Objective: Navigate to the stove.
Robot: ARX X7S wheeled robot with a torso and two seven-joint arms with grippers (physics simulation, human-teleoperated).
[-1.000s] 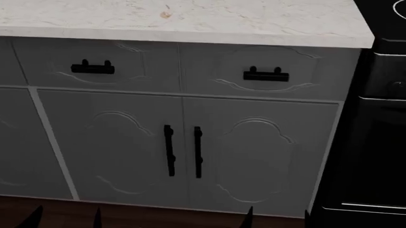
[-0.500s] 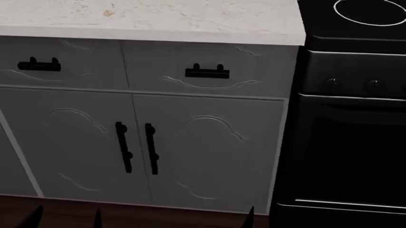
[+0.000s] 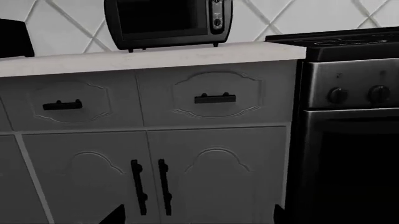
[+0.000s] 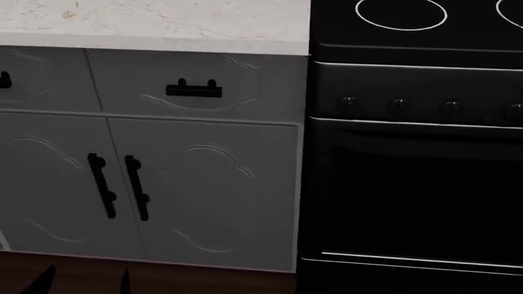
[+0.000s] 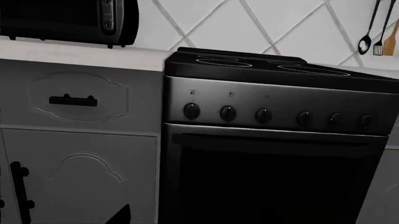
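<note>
The stove (image 4: pixel 408 159) is black and fills the right part of the head view, with white burner rings (image 4: pixel 402 13) on top and small knobs (image 4: pixel 398 107) above the oven door. It also shows in the right wrist view as the stove (image 5: pixel 274 140), close ahead. My left gripper (image 3: pixel 197 217) is open and empty, facing the grey cabinets (image 3: pixel 212 163); its dark fingertips (image 4: pixel 125 282) peek in low in the head view. My right gripper (image 5: pixel 199 217) is open; one finger (image 5: pixel 121 215) shows and the other is lost against the black oven door.
Grey cabinets (image 4: pixel 196 184) with black bar handles (image 4: pixel 137 187) stand left of the stove under a white marble counter (image 4: pixel 155 24). A black microwave (image 3: pixel 165 21) sits on that counter. Utensils (image 5: pixel 369 28) hang on the tiled wall right of the stove. The floor (image 4: pixel 188 280) is dark wood.
The head view has slid right: the stove moved from the right edge to fill the right part, the cabinets shifted left. The right gripper's tips no longer stand out.
</note>
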